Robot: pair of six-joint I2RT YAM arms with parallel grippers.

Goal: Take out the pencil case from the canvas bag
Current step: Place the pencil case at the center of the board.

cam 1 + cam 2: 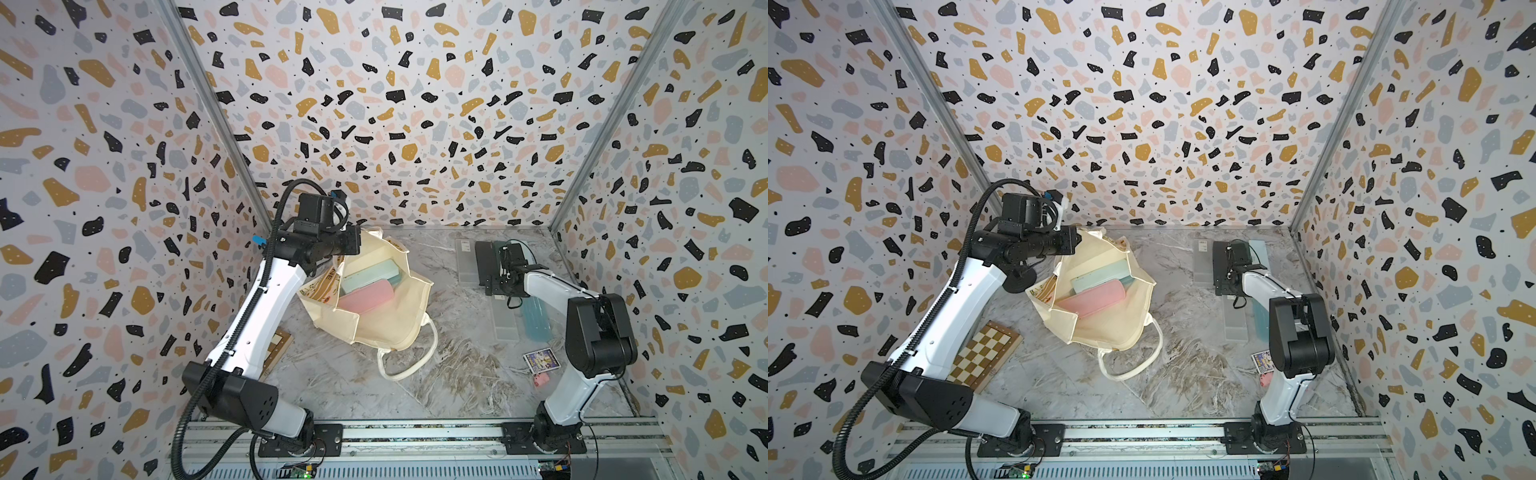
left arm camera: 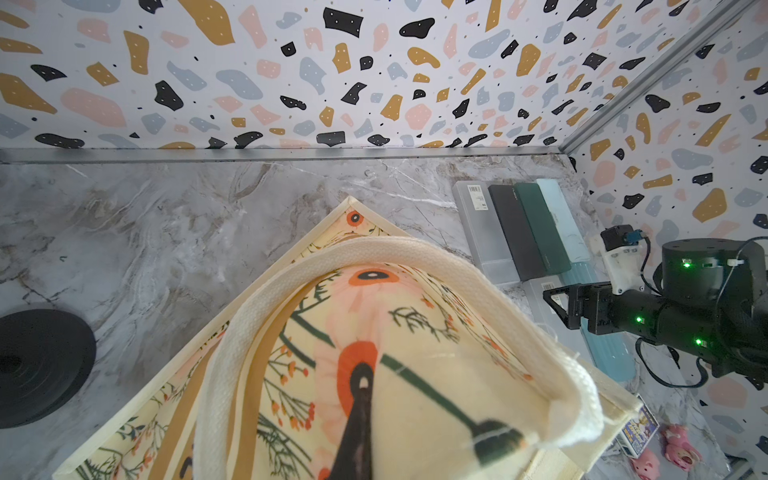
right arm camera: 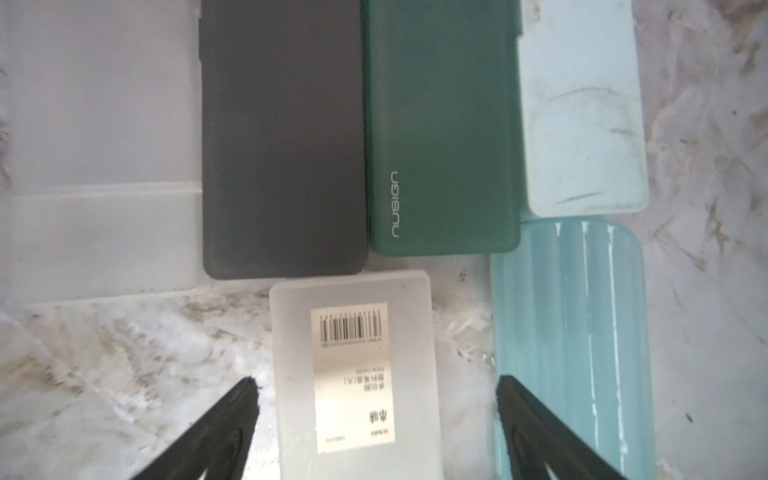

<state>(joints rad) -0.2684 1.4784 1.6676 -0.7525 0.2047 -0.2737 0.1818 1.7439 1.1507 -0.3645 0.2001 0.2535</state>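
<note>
The cream canvas bag (image 1: 386, 320) (image 1: 1113, 324) lies mid-table with its mouth open. Inside show a pink pencil case (image 1: 365, 296) (image 1: 1092, 300) and a mint one (image 1: 370, 272). My left gripper (image 1: 353, 245) (image 2: 362, 399) is shut on the bag's floral cloth (image 2: 415, 374) at its far-left corner, with a handle (image 2: 340, 253) looped over it. My right gripper (image 1: 484, 266) (image 3: 376, 386) is open at the far right above a frosted white pencil case (image 3: 353, 374) (image 1: 505, 320) that lies on the table. Its fingers stand apart from the case on both sides.
Beside the frosted case lie a dark grey case (image 3: 282, 145), a green case (image 3: 440, 124), a pale blue case (image 3: 582, 104), a ribbed aqua case (image 3: 569, 332) and a clear box (image 3: 104, 145). A chessboard (image 1: 984, 353), card box (image 1: 540, 359), pink toy (image 1: 541, 380) and black disc (image 2: 37, 365) also lie about.
</note>
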